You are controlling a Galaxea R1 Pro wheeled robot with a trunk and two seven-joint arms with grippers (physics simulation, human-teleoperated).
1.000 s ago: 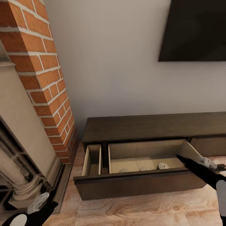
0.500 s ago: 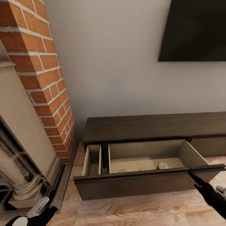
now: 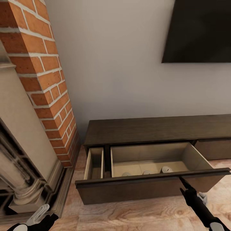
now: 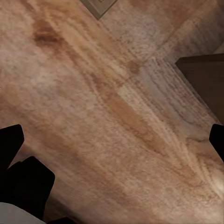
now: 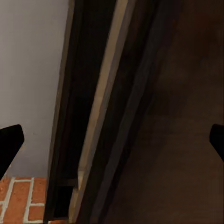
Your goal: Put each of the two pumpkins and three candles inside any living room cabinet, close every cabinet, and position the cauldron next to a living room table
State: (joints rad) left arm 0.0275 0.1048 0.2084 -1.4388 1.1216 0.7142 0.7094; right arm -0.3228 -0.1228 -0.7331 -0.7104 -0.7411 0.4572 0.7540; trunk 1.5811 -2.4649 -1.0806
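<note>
Beige drawer (image 3: pixel 192 156) with three candles (image 3: pixel 165 169); both grippers (image 5: pixel 112 140) spread apart.

Three cream candles (image 3: pixel 147 172) stand inside the cabinet's (image 3: pixel 154 128) open drawer.

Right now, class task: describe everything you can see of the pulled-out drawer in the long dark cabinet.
The drawer is wide, with a dark-brown, wood-look, handle-less front and pale beige walls and floor. It stands pulled well out of the low cabinet, open at the top. Three cream candles stand inside near its front, mostly hidden behind the front panel. The right gripper is at the front panel's right part; contact is unclear. A narrower compartment is open beside it.
</note>
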